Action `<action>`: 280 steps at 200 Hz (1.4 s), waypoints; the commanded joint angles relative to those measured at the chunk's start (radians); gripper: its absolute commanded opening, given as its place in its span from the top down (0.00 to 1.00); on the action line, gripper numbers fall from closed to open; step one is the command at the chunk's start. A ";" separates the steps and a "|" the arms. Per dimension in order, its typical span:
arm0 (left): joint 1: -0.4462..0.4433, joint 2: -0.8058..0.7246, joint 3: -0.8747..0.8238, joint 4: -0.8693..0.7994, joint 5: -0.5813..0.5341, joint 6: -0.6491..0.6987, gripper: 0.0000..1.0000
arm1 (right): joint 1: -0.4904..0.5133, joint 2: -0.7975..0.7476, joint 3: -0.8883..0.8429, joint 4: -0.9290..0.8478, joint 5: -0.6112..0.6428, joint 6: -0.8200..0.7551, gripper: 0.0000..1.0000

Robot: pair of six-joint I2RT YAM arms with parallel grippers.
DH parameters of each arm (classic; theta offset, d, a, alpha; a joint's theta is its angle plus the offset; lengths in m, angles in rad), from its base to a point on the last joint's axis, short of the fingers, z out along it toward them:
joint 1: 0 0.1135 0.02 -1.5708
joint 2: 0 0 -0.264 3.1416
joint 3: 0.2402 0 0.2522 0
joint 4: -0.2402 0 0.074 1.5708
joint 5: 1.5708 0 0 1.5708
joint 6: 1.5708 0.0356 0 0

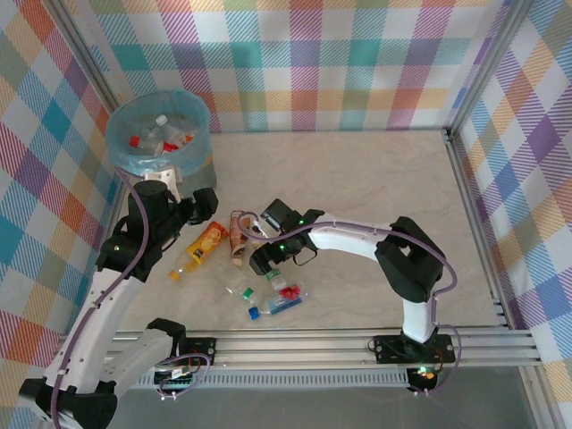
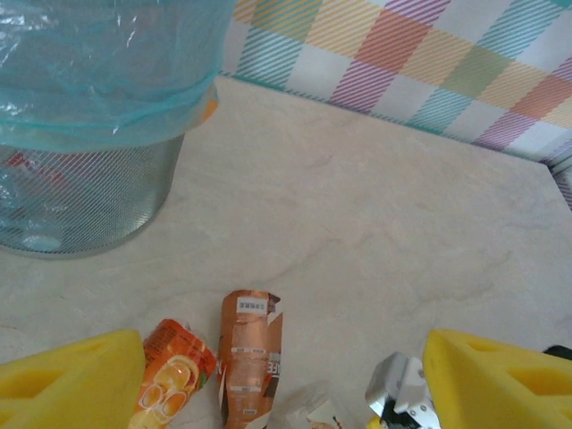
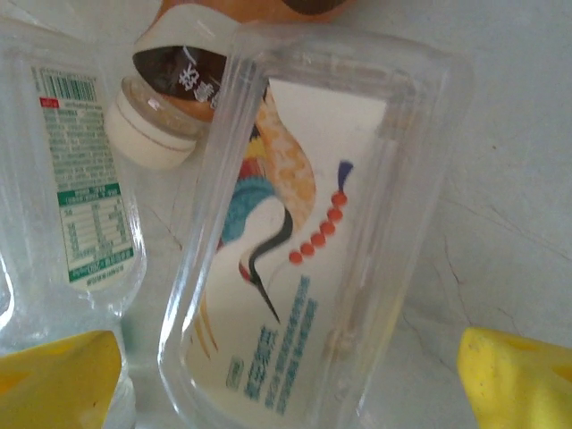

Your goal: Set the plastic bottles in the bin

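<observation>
The bin (image 1: 161, 136), lined with a light blue bag, stands at the far left with several plastic bottles in it. More bottles lie on the table: an orange-labelled one (image 1: 204, 246), a brown-labelled one (image 1: 239, 234), a green-capped one (image 1: 241, 290), a red-capped one (image 1: 286, 288) and a blue-capped one (image 1: 277, 306). My left gripper (image 1: 202, 213) hangs open between the bin (image 2: 80, 188) and the orange-labelled bottle (image 2: 174, 371), holding nothing. My right gripper (image 3: 286, 384) is open and straddles a clear bottle with a crane label (image 3: 304, 241); its yellow fingertips (image 3: 54, 380) stand apart from the bottle.
A second clear bottle with a green-and-white label (image 3: 80, 197) lies just left of the crane bottle, and the brown bottle's white cap (image 3: 147, 134) sits behind it. Checked walls and a metal frame (image 1: 474, 206) border the table. The far right tabletop (image 1: 375, 179) is bare.
</observation>
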 commanded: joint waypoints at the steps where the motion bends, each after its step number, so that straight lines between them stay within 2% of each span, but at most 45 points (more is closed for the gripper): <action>1: -0.009 -0.035 -0.023 -0.011 -0.003 0.024 0.18 | 0.010 0.032 0.053 -0.032 0.010 0.023 0.04; 40: -0.009 -0.057 -0.037 -0.013 -0.011 0.045 0.18 | 0.010 0.084 0.104 -0.070 0.043 0.042 0.06; 106: -0.008 -0.067 -0.031 -0.018 -0.017 0.066 0.17 | 0.009 0.110 0.142 -0.104 0.065 0.039 0.27; 171: -0.009 -0.046 -0.008 0.008 0.005 0.071 0.17 | 0.008 0.028 0.133 -0.096 0.135 -0.010 0.34; 182: -0.009 -0.039 -0.013 0.020 0.013 0.068 0.13 | 0.008 0.003 0.122 -0.082 0.145 -0.019 0.35; 202: -0.008 -0.025 -0.020 0.045 0.027 0.056 0.12 | 0.007 -0.056 0.098 -0.054 0.166 -0.036 0.37; 229: -0.008 0.010 -0.005 0.083 0.110 0.024 0.12 | 0.001 -0.158 0.054 0.002 0.187 -0.073 0.39; 237: -0.008 0.022 0.002 0.100 0.148 0.014 0.12 | -0.001 -0.191 0.040 0.021 0.193 -0.084 0.39; 249: -0.009 0.041 0.012 0.123 0.207 0.001 0.06 | -0.003 -0.238 0.023 0.045 0.192 -0.114 0.39; 280: -0.009 0.092 0.035 0.169 0.366 -0.001 0.05 | -0.004 -0.357 -0.020 0.129 0.198 -0.186 0.40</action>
